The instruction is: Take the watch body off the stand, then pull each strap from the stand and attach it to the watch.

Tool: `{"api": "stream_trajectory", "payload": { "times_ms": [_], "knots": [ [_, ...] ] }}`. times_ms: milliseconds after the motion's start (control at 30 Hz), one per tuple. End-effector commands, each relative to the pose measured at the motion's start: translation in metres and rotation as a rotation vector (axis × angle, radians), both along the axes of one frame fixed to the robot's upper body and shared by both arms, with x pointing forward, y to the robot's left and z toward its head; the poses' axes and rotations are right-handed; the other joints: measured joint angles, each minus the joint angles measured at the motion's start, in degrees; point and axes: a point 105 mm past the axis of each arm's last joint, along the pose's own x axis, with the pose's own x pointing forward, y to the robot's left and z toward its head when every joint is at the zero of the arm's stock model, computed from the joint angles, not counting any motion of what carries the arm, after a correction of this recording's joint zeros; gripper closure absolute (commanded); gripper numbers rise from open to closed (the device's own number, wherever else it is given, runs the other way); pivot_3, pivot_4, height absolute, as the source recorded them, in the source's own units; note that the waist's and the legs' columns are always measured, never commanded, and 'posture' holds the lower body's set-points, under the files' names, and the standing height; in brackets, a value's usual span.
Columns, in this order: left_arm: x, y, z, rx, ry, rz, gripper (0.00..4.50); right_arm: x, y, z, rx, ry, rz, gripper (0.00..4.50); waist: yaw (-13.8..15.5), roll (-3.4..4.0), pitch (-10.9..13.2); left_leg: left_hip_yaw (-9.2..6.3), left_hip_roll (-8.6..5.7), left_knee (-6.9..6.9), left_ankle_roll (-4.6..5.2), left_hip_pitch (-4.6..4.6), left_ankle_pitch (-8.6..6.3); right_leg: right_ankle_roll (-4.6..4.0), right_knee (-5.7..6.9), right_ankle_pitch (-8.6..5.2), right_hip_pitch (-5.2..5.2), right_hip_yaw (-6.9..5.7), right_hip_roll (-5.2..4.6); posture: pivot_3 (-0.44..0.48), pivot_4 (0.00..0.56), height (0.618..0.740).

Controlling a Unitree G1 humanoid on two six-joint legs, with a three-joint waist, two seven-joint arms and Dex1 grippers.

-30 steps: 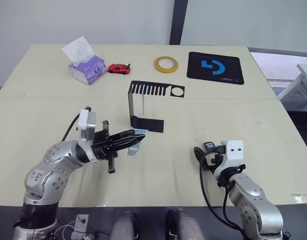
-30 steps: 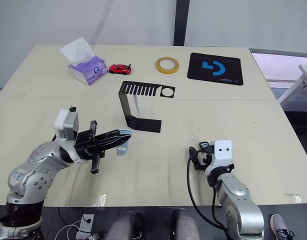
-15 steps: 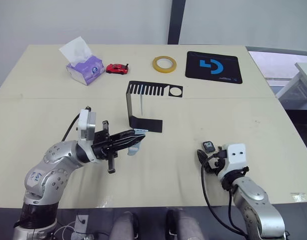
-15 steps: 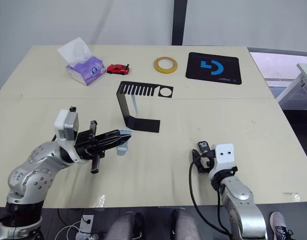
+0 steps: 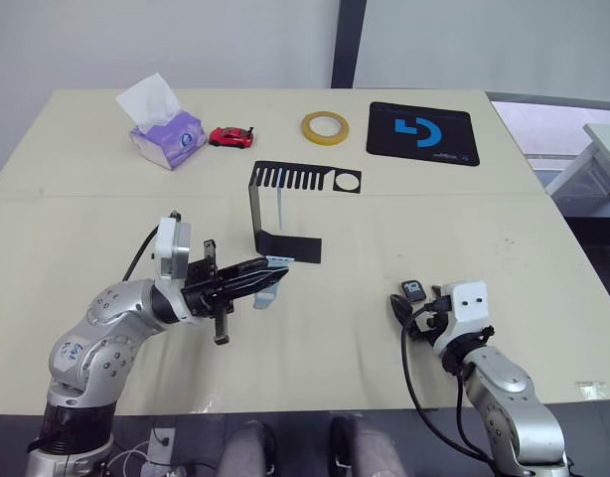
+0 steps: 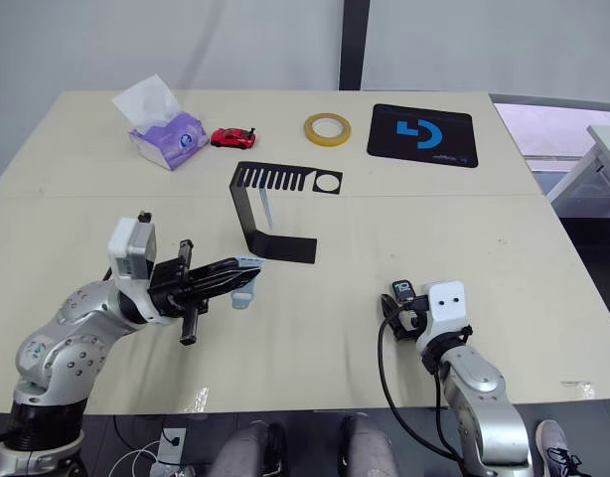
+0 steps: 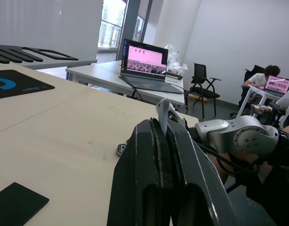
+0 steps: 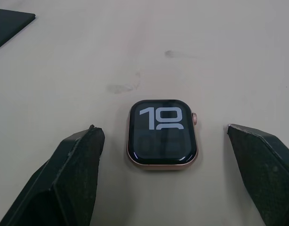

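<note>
The watch body [image 8: 162,134] lies face up on the table, black screen with white digits; it also shows as a small dark square [image 5: 414,290]. My right gripper [image 8: 163,136] is open, one finger on each side of the watch and not touching it. My left gripper [image 5: 265,270] is shut on a pale grey-blue strap [image 5: 272,281], whose end sticks out between the fingers [image 7: 163,109]. The black stand [image 5: 285,209] is just beyond the left gripper. Another strap [image 5: 282,204] hangs from its slotted top plate.
Along the table's far side are a tissue box [image 5: 166,134], a red toy car [image 5: 231,136], a yellow tape ring [image 5: 325,126] and a black mat with a blue logo [image 5: 424,132]. Desks, a laptop and seated people [image 7: 271,80] are beyond the table.
My right gripper has shifted slightly and opened a little wider, and the watch body lies on the table between its fingers. The left arm and strap have not moved.
</note>
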Motion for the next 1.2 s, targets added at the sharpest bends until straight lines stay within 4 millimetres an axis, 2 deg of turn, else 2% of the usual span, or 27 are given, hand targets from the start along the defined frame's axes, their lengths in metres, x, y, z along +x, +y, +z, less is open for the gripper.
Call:
{"api": "stream_trajectory", "payload": {
  "times_ms": [33,167,300,333,367,400,467,500,567,967,1067,1200],
  "knots": [
    [-0.005,-0.002,0.007,0.001,-0.042,-0.014,4.5,-0.003,0.0,-0.005,0.007,0.021,-0.002,0.08,0.0,0.0,0.0,0.0,0.0,0.0,0.0,0.0,0.0,0.0,0.0,0.0,0.0,0.0,0.0,0.0,0.15,0.74],
    [-0.005,-0.002,0.007,0.002,-0.04,-0.016,4.5,-0.004,0.001,-0.007,0.01,0.029,0.004,0.08,0.0,0.0,0.0,0.0,0.0,0.0,0.0,0.0,0.0,0.0,0.0,0.0,0.0,0.0,0.0,0.0,0.15,0.74],
    [-0.005,-0.002,0.006,0.003,-0.038,-0.022,4.5,-0.004,0.002,-0.007,0.014,0.032,0.009,0.63,0.0,0.0,0.0,0.0,0.0,0.0,0.0,0.0,0.0,0.0,0.0,0.0,0.0,0.0,0.0,0.0,0.15,0.74],
    [-0.005,-0.002,0.006,0.004,-0.037,-0.022,4.5,-0.004,0.002,-0.008,0.016,0.034,0.012,1.04,0.0,0.0,0.0,0.0,0.0,0.0,0.0,0.0,0.0,0.0,0.0,0.0,0.0,0.0,0.0,0.0,0.15,0.74],
    [-0.005,-0.002,0.006,0.004,-0.036,-0.023,4.5,-0.004,0.002,-0.008,0.017,0.035,0.013,1.04,0.0,0.0,0.0,0.0,0.0,0.0,0.0,0.0,0.0,0.0,0.0,0.0,0.0,0.0,0.0,0.0,0.15,0.74],
    [-0.005,-0.002,0.006,0.005,-0.036,-0.023,4.5,-0.004,0.002,-0.008,0.02,0.036,0.014,1.46,0.0,0.0,0.0,0.0,0.0,0.0,0.0,0.0,0.0,0.0,0.0,0.0,0.0,0.0,0.0,0.0,0.15,0.74],
    [-0.005,-0.002,0.006,0.005,-0.035,-0.024,4.5,-0.004,0.002,-0.008,0.024,0.039,0.017,1.8,0.0,0.0,0.0,0.0,0.0,0.0,0.0,0.0,0.0,0.0,0.0,0.0,0.0,0.0,0.0,0.0,0.15,0.74],
    [-0.005,-0.002,0.006,0.005,-0.034,-0.024,4.5,-0.004,0.001,-0.008,0.027,0.041,0.017,2.35,0.0,0.0,0.0,0.0,0.0,0.0,0.0,0.0,0.0,0.0,0.0,0.0,0.0,0.0,0.0,0.0,0.15,0.74],
    [-0.004,-0.003,0.006,0.005,-0.034,-0.025,4.5,-0.004,0.0,-0.009,0.03,0.043,0.018,2.89,0.0,0.0,0.0,0.0,0.0,0.0,0.0,0.0,0.0,0.0,0.0,0.0,0.0,0.0,0.0,0.0,0.15,0.74],
    [-0.003,-0.002,0.007,0.013,-0.042,-0.027,4.5,-0.003,0.001,-0.003,0.028,0.021,0.046,2.93,0.0,0.0,0.0,0.0,0.0,0.0,0.0,0.0,0.0,0.0,0.01,0.0,0.0,-0.01,0.0,0.0,0.15,0.74],
    [-0.001,-0.001,0.009,0.023,-0.075,-0.011,4.5,-0.002,0.005,0.007,0.026,0.001,0.095,2.93,0.0,0.0,0.0,0.0,0.0,0.01,0.0,0.0,0.0,0.0,0.01,0.0,0.0,0.0,0.0,0.0,0.15,0.74],
    [0.004,0.004,0.004,0.188,-0.277,0.024,4.5,0.0,0.023,0.033,0.114,0.028,0.261,2.93,-0.1,0.0,0.0,0.02,0.0,0.04,0.0,0.0,0.0,0.0,0.03,0.0,-0.01,0.0,0.03,0.0,0.15,0.74]
  ]
}}
